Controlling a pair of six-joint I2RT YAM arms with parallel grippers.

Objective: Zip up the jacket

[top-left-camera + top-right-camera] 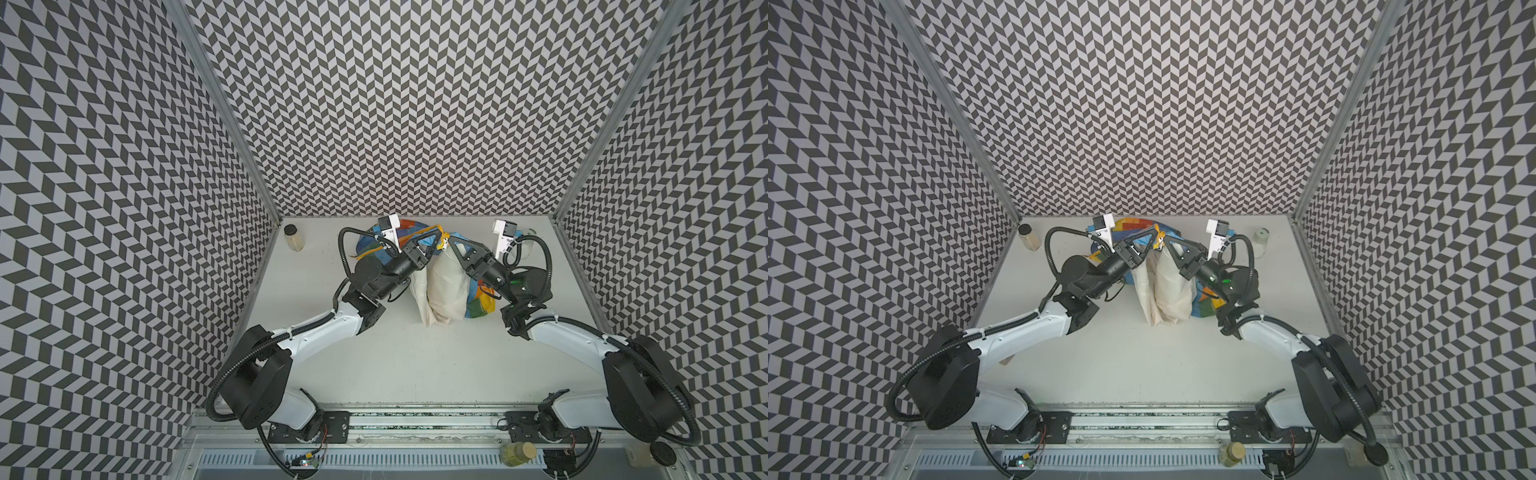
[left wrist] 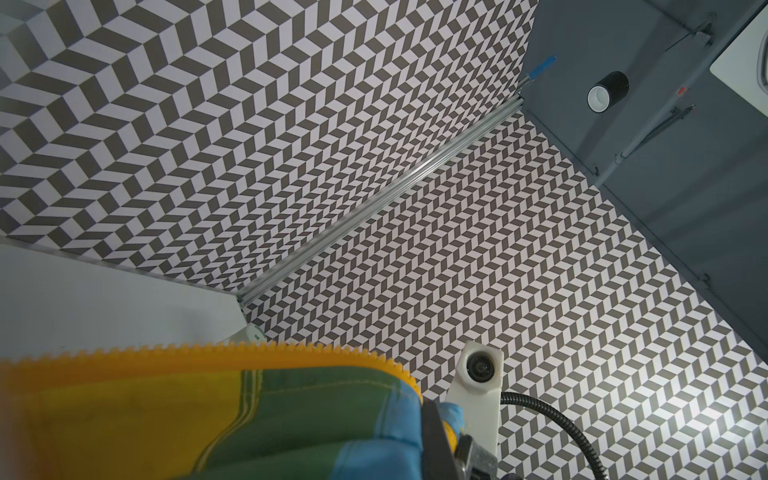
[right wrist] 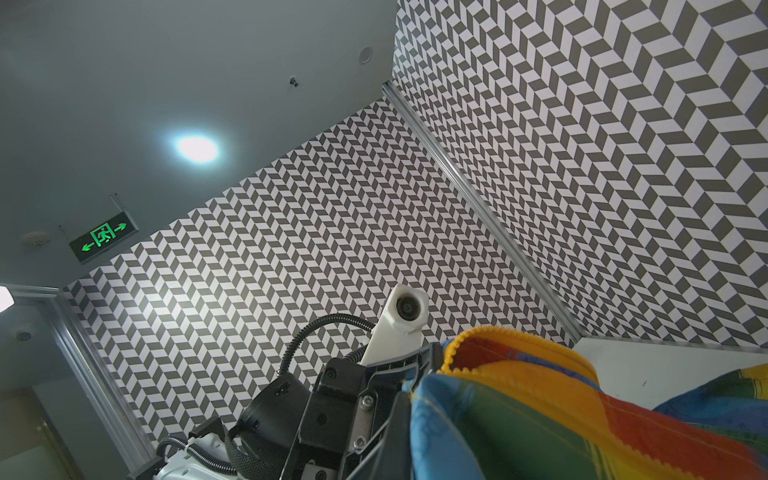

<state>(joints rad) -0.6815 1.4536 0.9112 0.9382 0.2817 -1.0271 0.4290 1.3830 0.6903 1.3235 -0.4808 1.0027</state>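
jacket (image 1: 446,286) running far-to-near, left pincer (image 1: 437,240) and right pincer (image 1: 451,241) pinching far end

Soft even light, a ceiling lamp (image 3: 197,148) glaring, the near jacket (image 2: 124,415) blurred

I have the jacket (image 1: 446,291) raised by its upper edge near the middle of the worktop's (image 1: 415,365) far edge, unzipped. Its cream lining (image 1: 1171,286) faces up and hangs in two folds to the surface. Rainbow bands show behind and at the right. The orange-yellow toothed zipper strip (image 2: 291,353) curves along the top.
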